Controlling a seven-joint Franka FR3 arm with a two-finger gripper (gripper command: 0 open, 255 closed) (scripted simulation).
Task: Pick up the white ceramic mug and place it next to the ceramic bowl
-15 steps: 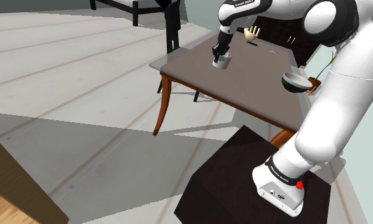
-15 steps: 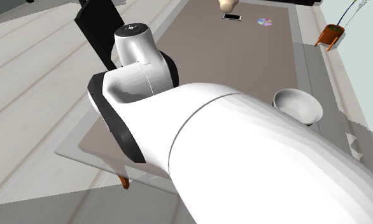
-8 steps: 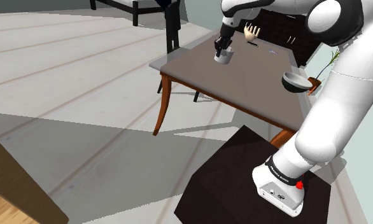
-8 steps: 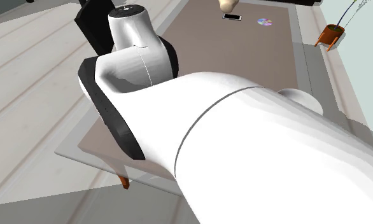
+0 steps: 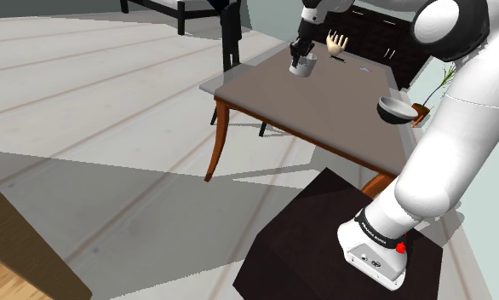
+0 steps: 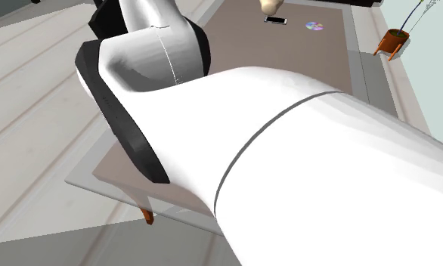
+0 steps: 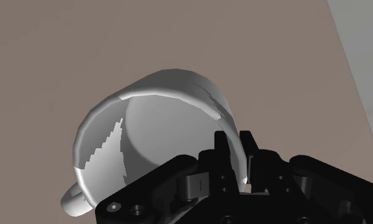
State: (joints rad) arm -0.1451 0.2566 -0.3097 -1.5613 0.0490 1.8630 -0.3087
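Observation:
A white mug hangs above the far part of the brown table, with my black gripper shut on its rim from above. In the wrist view the mug tilts, its opening faces the camera and its handle sticks out to one side. The gripper clasps the mug's wall, one finger inside the rim and the other outside. A pale bowl sits near the table's edge at the shoulder view's right, well apart from the mug.
A hand-shaped ornament, a dark phone and a shiny disc lie at the table's far end. A potted plant stands beyond the table. A dark chair stands at the table's left side. My white arm covers much of the second exterior view.
The gripper has risen with the mug, carrying it off the table and toward the far end. In the second exterior view the arm has swung across and now hides the bowl.

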